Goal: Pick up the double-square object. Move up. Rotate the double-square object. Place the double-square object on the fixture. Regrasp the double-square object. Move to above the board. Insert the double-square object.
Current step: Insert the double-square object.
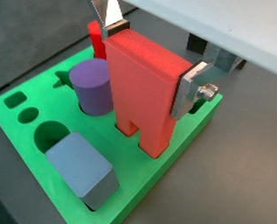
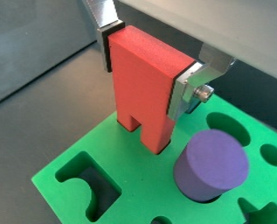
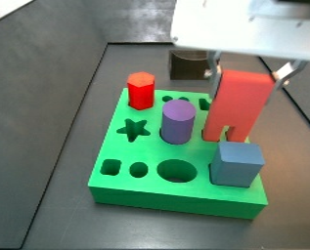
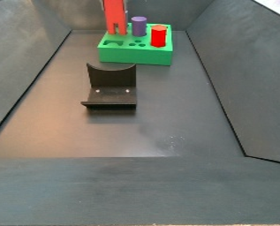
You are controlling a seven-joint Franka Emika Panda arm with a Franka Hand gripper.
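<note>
Gripper clamps the upright double-square object
Beneath it, the board holds a purple cylinder beside

I see the gripper above the board, its fingers flat silver with dark pads, closed on the double-square object, which is a plain salmon red. The board is bright green, unpatterned. Standing in it: a purple cylinder, a darker red hexagonal prism and a slate-blue cube. Near the board, the fixture reads dark olive-black. The floor around the board is matte dark grey.
</note>
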